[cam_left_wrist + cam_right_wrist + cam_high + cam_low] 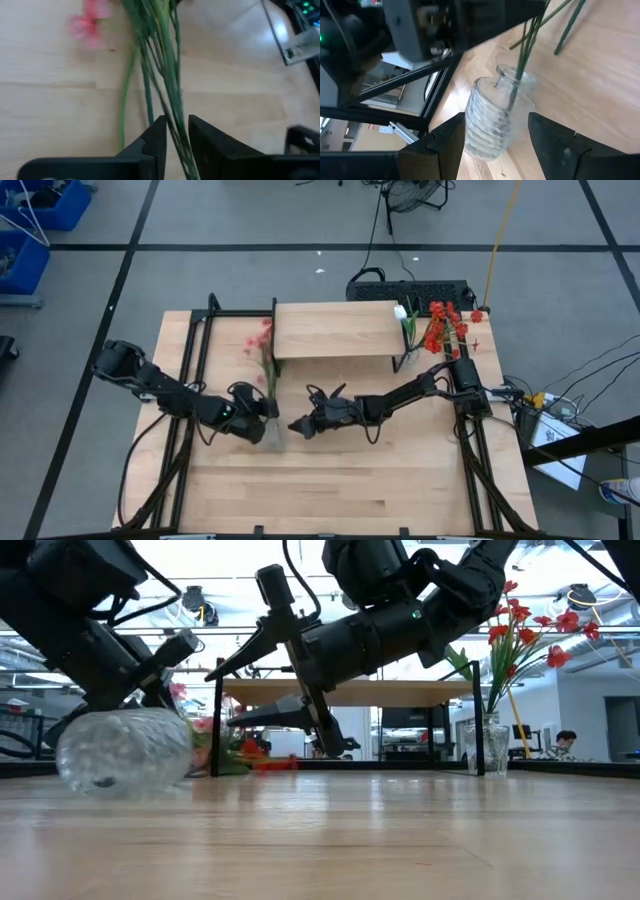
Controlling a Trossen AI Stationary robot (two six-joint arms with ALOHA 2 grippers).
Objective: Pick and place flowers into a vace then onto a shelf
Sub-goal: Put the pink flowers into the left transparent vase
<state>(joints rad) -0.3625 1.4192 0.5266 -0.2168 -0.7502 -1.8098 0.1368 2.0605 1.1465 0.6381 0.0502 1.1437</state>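
A clear ribbed glass vase [492, 122] lies on its side on the table [400, 480], its mouth toward the shelf [335, 330]. Green flower stems [162, 60] stick into that mouth, and their pink blossoms [262, 340] lie on the table by the shelf's left end. My left gripper [176, 122] stands just beyond the vase's mouth, its fingers a little apart with the stems running between them. Just to the right of the vase my right gripper [496, 116] is open and faces it; the low view shows it [235, 700] short of the vase [125, 752]. My left gripper has the bundle of stems [175, 135] between its two fingers, close to the vase's mouth, and the fingers lie across the stems. A narrow gap shows beside the stems, so I cannot tell whether the fingers touch them. The stems lie along the table.
A second glass vase [487, 745] with red flowers [445, 328] and a white bud [400, 312] stands at the shelf's right end. Black frame rails [190, 380] run along both sides of the table. The near half of the tabletop is bare wood.
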